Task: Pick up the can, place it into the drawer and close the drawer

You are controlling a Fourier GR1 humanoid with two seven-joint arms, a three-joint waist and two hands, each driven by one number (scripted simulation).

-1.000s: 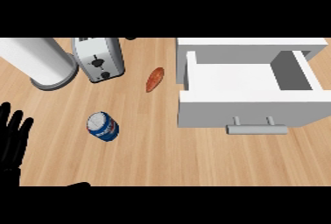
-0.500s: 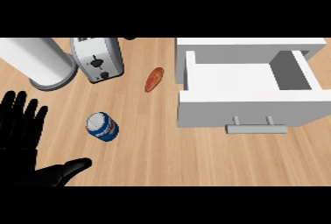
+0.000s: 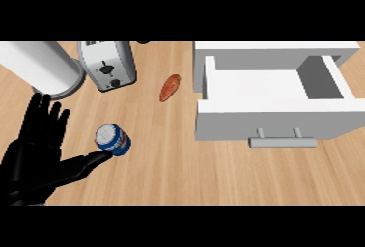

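One hand (image 3: 39, 154) is all you have in view, the left one, coming in at the lower left with its fingers spread straight and apart, holding nothing. Start with the biggest thing, though: the wooden counter (image 3: 214, 178) fills the view. On it at the right sits the white drawer (image 3: 274, 99), pulled open, its inside bare and its grey handle (image 3: 282, 142) facing you; the drawer's far edge runs up out of view. At the top left you have a white cylinder (image 3: 39, 65) on a grey base, cut off by the top and left edges, so you cannot say what it is. Just beside it stands a silver toaster (image 3: 108, 64), its top end also cut off.

Now your hand again: the thumb (image 3: 89, 161) points right, its tip right at the lower edge of the can (image 3: 113, 140), touching or all but touching; you cannot tell which. The can is blue and white, standing well left of the drawer, with open wood between the two. Smallest of all, an orange-brown oval thing (image 3: 170, 87) lies between toaster and drawer, too small to name. A dark scrap (image 3: 143, 42) shows at the top edge, mostly hidden.
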